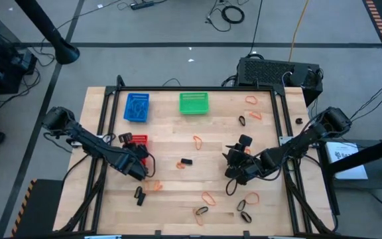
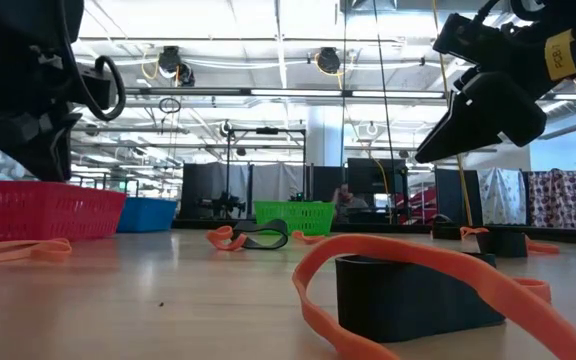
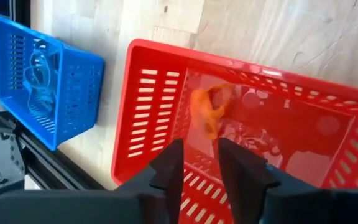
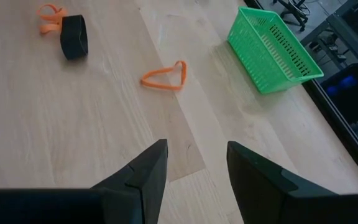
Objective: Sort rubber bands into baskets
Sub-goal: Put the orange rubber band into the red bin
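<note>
My left gripper (image 3: 201, 167) is open, pointing down over the red basket (image 3: 166, 112), which stands on the table (image 1: 178, 192) left of the middle. An orange rubber band (image 3: 207, 111) shows blurred just past the fingertips, inside the basket's opening and apart from both fingers. The blue basket (image 3: 73, 81) beyond it holds blue bands (image 3: 39, 68). The green basket (image 1: 193, 103) stands at the far middle. My right gripper (image 4: 194, 168) is open above bare table right of the middle, with nothing between its fingers.
Several orange and black bands lie loose on the wood: an orange loop (image 4: 165, 77), a black one beside an orange one (image 4: 74, 35), and more near the front edge (image 1: 207, 198) and far right corner (image 1: 252, 101). A black box (image 1: 277, 72) sits behind the table.
</note>
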Available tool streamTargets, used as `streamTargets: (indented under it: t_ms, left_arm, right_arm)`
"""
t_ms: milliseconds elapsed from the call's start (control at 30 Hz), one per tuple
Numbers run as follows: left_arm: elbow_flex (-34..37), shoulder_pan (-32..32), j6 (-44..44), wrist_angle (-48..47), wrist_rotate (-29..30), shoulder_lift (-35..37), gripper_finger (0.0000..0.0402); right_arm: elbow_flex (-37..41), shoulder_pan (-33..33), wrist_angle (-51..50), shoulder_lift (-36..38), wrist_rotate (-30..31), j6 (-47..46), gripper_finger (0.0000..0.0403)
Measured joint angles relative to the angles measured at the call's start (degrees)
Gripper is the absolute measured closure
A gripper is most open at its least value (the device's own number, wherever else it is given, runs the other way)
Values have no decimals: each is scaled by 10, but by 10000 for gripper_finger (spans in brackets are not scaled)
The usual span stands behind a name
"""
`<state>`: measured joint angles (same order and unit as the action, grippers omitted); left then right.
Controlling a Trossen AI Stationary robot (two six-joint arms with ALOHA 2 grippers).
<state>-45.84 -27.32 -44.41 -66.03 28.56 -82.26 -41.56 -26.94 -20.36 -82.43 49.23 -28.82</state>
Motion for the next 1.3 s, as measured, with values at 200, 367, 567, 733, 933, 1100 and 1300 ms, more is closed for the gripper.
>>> streamTargets:
  t_ms: [200, 367, 567, 733, 933, 1100, 1300]
  left_arm:
    - [-8, 11, 2, -9, 2, 0, 267]
    - [-34, 14, 32, 1, 27, 0, 265]
    - [-74, 14, 135, 104, 4, 0, 265]
    - [-90, 15, 210, 257, -92, 0, 265]
    - [-90, 4, 239, 377, -245, -15, 265]
    - [-79, -14, 225, 374, -250, -58, 265]
    - [-75, -24, 221, 374, -273, -137, 265]
  right_arm:
    - [0, 6, 0, 0, 0, 0, 243]
    - [0, 20, 1, 0, 0, 0, 243]
    - [0, 34, 5, 0, 0, 0, 243]
    - [0, 41, 8, 0, 0, 0, 243]
    - [0, 41, 8, 0, 0, 0, 243]
    - [0, 41, 8, 0, 0, -2, 243]
    - [0, 41, 8, 0, 0, -2, 243]
